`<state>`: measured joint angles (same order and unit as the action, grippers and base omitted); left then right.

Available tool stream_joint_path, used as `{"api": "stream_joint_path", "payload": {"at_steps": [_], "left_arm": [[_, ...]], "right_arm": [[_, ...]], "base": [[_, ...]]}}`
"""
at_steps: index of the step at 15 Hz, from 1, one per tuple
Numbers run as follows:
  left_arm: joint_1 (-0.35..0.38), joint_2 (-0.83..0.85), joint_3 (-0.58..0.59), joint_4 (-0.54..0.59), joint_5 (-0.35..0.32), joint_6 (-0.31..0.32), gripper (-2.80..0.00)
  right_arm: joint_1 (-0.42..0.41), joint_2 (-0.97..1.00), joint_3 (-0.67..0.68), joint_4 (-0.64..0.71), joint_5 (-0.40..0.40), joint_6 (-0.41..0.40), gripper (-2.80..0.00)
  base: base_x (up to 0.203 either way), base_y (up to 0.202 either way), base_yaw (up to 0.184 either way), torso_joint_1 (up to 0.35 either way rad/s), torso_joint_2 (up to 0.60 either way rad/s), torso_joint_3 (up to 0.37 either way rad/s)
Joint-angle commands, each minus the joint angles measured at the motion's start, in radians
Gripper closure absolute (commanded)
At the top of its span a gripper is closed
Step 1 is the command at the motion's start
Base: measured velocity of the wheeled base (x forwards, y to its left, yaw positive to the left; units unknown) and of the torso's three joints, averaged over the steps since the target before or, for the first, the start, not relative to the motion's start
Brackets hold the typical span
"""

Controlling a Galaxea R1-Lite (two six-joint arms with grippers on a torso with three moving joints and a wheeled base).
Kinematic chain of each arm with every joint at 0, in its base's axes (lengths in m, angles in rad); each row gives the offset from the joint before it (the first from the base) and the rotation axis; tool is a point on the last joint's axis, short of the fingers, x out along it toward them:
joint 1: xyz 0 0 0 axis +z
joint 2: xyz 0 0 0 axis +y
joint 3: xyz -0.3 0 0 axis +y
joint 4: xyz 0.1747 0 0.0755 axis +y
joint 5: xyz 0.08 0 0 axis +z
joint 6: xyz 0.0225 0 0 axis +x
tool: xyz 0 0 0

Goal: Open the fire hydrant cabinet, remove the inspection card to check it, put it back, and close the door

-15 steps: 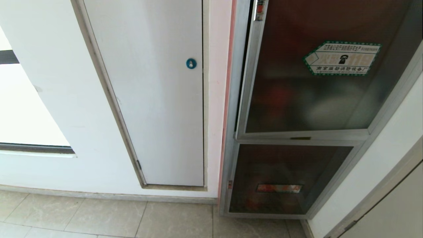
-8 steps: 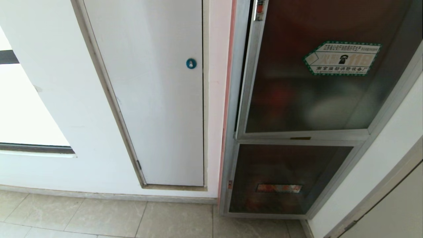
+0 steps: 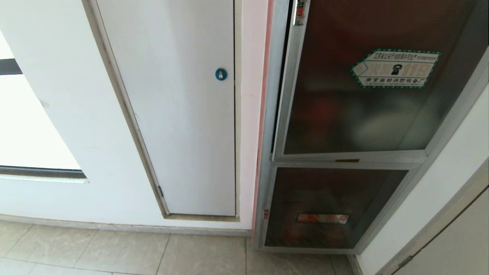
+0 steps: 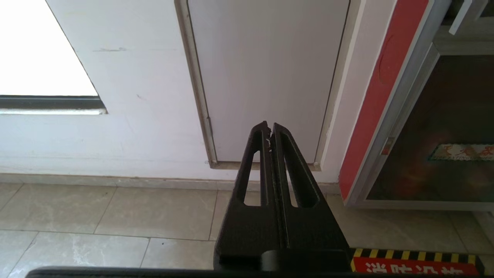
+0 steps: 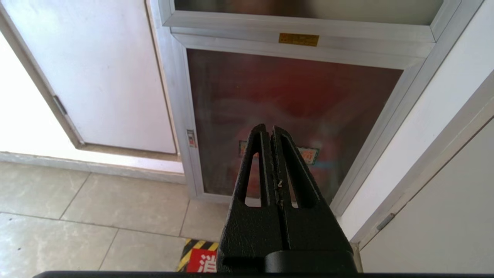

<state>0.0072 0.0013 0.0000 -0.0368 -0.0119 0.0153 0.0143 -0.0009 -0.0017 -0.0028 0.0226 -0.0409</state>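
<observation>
A white wall above a tiled floor [image 3: 114,252] carries one white panel [image 3: 183,126] with one blue lock [image 3: 221,73] and, to its right, one cabinet [image 3: 267,160] with one door [image 3: 366,107] above one lower pane [image 3: 328,206]. The door stands slightly ajar at its left edge, is probably rigid, fairly heavy and breakable, and is best pulled by that metal edge, not the glass. The card is not visible; the left gripper [image 4: 269,131] and right gripper [image 5: 269,133] hang low, fingers pressed together, empty.
</observation>
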Motion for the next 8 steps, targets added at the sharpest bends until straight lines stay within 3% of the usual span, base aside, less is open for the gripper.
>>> {"api": "stream_joint_path", "payload": {"at_steps": [1,8], "left_arm": [[0.000,0.000,0.014,0.000,0.000,0.000,0.00],[0.000,0.000,0.014,-0.001,0.000,-0.001,0.00]], "right_arm": [[0.000,0.002,0.000,0.000,0.000,-0.001,0.00],[0.001,0.002,0.000,0.000,0.000,-0.001,0.00]], "base": [[0.144,0.000,0.002,-0.007,-0.01,0.003],[0.196,0.000,0.000,0.008,0.00,0.001]]}}
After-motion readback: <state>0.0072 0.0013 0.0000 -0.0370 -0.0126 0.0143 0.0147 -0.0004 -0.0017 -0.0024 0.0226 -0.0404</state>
